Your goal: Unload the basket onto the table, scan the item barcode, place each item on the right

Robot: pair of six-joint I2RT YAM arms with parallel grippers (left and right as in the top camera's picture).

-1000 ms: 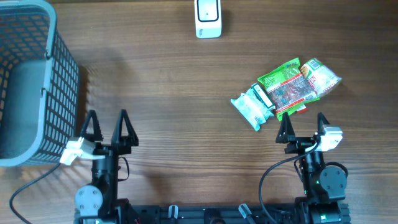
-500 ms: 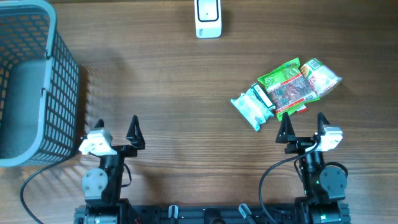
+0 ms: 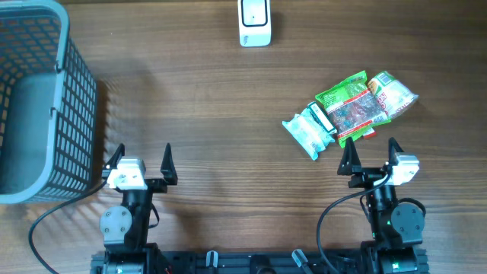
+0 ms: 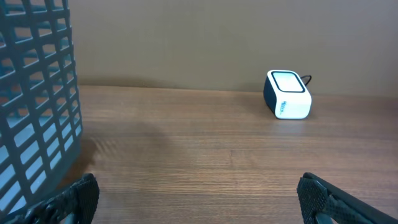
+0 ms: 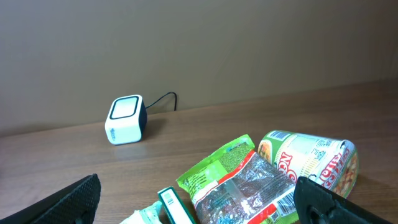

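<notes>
several packaged items [image 3: 346, 106] lie just beyond the spread right pincer [image 3: 370, 144]

Soft, even, bright light over the wooden table [image 3: 228, 114], faint shadow beside the basket [image 3: 76, 122], all views sharp

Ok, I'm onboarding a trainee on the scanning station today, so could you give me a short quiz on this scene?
1. True or false: the left tool and the right tool are both open and empty.
2. Where is the scanner? A) at the far edge of the table, B) in the right tool, C) in the left tool.
3. Fill in: the pile of several items lies just in front of the ___ tool.
Key: 1 true; 2 A; 3 right.
</notes>
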